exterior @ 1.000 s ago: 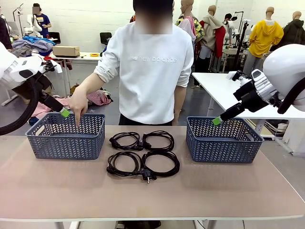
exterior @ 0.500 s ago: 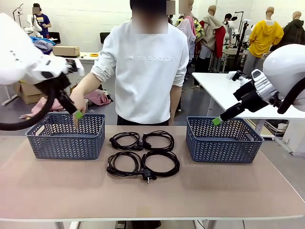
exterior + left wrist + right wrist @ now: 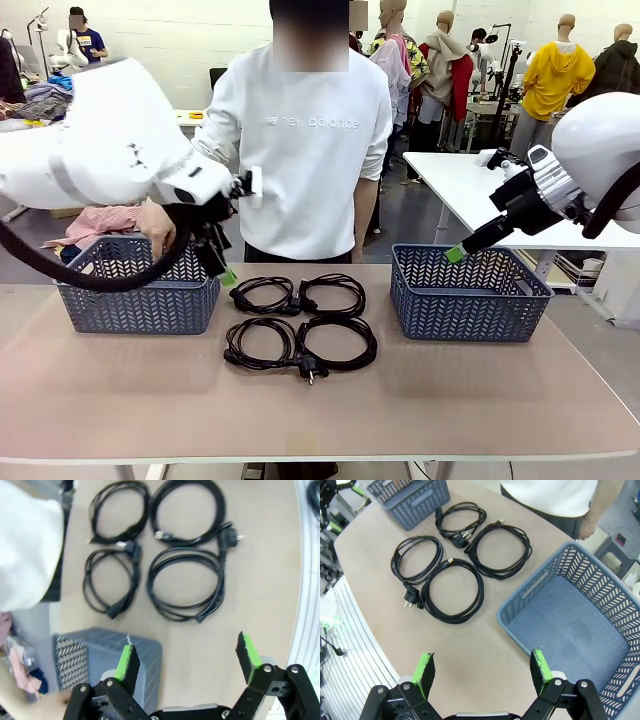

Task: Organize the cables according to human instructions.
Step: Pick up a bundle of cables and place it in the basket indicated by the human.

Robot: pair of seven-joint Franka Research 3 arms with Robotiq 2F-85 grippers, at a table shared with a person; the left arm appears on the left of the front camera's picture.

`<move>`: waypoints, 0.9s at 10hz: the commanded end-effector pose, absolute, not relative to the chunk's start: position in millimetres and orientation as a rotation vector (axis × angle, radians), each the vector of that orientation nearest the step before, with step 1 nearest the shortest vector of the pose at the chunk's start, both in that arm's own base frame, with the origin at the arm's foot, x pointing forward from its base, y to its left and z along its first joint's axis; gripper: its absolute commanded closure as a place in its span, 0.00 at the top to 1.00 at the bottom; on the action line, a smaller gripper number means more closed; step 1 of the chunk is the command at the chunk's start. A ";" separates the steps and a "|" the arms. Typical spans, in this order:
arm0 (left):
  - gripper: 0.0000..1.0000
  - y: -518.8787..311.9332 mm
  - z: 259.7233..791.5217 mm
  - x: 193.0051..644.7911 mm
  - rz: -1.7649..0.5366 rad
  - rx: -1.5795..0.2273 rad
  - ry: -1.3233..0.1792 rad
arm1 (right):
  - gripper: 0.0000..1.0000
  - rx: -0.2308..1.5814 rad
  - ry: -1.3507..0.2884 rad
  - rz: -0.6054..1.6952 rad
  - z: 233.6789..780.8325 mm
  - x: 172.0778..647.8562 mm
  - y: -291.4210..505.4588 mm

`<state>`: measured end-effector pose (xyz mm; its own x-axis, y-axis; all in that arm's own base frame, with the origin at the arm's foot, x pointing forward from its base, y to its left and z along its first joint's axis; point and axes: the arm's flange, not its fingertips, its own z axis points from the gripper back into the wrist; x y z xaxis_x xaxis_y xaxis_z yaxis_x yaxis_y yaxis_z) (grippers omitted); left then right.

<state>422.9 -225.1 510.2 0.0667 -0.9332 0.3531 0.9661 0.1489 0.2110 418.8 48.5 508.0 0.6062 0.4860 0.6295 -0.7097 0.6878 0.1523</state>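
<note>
Your left tool [image 3: 186,652] hangs released above the counter [image 3: 265,580], its green-padded fingers [image 3: 125,662] spread wide with nothing between them. Under one finger is the corner of the left basket [image 3: 70,660]; the other finger is over bare counter. Just ahead of the tool lie the cables [image 3: 297,299], four flat black coils in a tight two-by-two block on the counter, not in a basket. Well beyond them your right tool [image 3: 483,665] is likewise released and empty, poised over the edge of the right basket [image 3: 530,590].

Several things could go wrong from here.
- **Snagging a neighbour:** The coils crowd each other. Neighbours touch, and along one side of the block two plug ends meet. If you close on one coil, you will likely snag or drag the next.
- **Missing the cord:** Each cord is thin and lies flat. Too shallow a descent closes on air, and too deep a descent scrapes the pads on the counter.
- **Unwinding the coil:** Pinching a single strand would probably let the coil unwind as it lifts.
- **Striking the person:** The person's hand [image 3: 155,222] is at the left basket, close behind your left arm and partly hidden by it. A sweep toward that basket could hit it.
- **Choosing the wrong basket:** You cannot tell from here which basket is meant.
</note>
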 end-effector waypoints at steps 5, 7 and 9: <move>1.00 -263.8 468.7 412.6 -1.544 -0.128 -0.317 | 1.00 0.432 -0.602 0.717 507.5 420.8 47.6; 1.00 -263.8 468.7 412.6 -1.544 -0.128 -0.317 | 1.00 0.432 -0.602 0.717 507.5 420.8 47.6; 1.00 -263.8 468.7 412.6 -1.544 -0.128 -0.317 | 1.00 0.432 -0.602 0.717 507.5 420.8 47.6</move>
